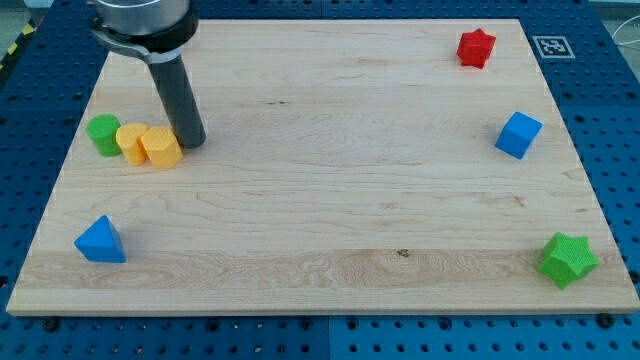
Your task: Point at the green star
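Note:
The green star [569,260] sits at the view's bottom right corner of the wooden board [330,170]. My tip [192,141] is far away at the view's upper left, touching or just beside the right side of a yellow block [161,146]. A second yellow block [131,142] sits against the first on its left, and a green cylinder-like block [103,133] stands left of that.
A blue triangular block [100,241] lies at the view's lower left. A red star [476,47] is at the top right. A blue cube [518,134] is at the right edge. A marker tag [550,45] is off the board's top right corner.

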Robot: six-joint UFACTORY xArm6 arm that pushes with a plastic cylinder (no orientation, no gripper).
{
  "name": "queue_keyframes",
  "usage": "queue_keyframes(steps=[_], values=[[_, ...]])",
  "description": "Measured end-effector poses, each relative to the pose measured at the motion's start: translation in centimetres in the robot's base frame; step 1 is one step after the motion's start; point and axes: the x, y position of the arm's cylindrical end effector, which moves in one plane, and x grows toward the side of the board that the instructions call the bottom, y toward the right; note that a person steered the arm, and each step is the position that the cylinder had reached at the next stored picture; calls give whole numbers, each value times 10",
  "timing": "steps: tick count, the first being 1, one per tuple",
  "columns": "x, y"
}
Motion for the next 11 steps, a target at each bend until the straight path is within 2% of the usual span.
queue_keyframes(steps=[1,2,5,6,9,10,11], values=[[0,18],[13,65],[98,205],[111,255],[112,424],[133,480],[175,505]])
